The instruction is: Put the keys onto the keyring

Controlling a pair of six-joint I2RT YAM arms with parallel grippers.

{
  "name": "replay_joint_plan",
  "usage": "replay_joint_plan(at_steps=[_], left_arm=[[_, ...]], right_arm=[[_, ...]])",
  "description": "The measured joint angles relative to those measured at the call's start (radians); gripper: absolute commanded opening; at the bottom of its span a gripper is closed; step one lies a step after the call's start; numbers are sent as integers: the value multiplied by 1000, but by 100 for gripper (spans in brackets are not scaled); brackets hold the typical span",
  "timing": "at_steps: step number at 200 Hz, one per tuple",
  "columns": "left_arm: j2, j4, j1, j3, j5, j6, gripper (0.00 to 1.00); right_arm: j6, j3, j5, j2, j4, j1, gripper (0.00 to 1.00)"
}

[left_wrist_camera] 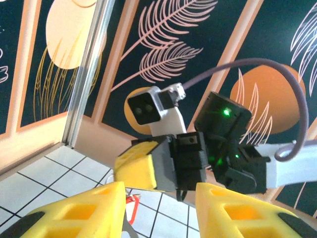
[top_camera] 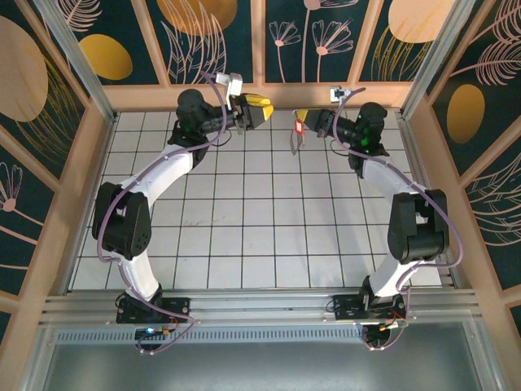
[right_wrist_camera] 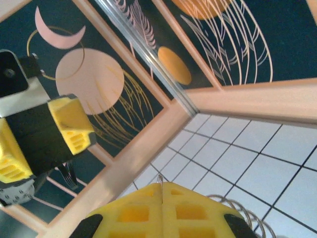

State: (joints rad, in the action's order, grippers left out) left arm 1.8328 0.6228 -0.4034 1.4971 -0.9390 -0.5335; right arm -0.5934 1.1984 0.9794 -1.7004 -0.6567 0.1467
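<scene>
You have both grippers up at the far end of the table (top_camera: 244,236), facing each other with a small gap between them.

Your right gripper (top_camera: 303,120) is clamped tight. In its wrist view the yellow pads (right_wrist_camera: 133,213) meet with no gap, and a thin pale wire (right_wrist_camera: 160,181) stands up out of the seam. Just right of the pads, a few pale metal loops curve away. I take the loops and the wire together for the keyring (right_wrist_camera: 243,210), pinched by its edge.

From above, the key (top_camera: 298,127) shows as a small red piece right at the right gripper's tips. A thin pale strip (top_camera: 295,144) hangs below it toward the table. In the left wrist view the same red head sits just under the right gripper, off the surface.

Your left gripper (top_camera: 262,111) has its jaws partly apart, and its own view shows nothing between them. It is near the key but not touching it.

My reading is that the right side carries both key and keyring, held up off the table. Whether the key is already threaded on the keyring or only dangles beside it is too small to tell. If it is threaded, little is left but to set the pair down. If it is not, you need the left jaws on the key to work it onto the loop.
</scene>
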Motion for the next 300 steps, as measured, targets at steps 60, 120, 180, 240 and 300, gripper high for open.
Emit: replay_joint_plan(at_steps=[60,120,180,240,300], left_arm=[[109,-263,11,172,-81,161,41],[181,-370,11,229,-151,200,37],[184,-368,11,229,-180,192,35],[210,-365,11,229,-181,186,30],[231,-361,-1,230,-184,172,20]], right_arm=[[104,149,153,-59,175,1,0],[151,168,190,-72,241,46,0],[151,169,192,-94,243,60,0],[151,169,192,-94,243,64,0],[151,170,192,-94,243,65,0]])
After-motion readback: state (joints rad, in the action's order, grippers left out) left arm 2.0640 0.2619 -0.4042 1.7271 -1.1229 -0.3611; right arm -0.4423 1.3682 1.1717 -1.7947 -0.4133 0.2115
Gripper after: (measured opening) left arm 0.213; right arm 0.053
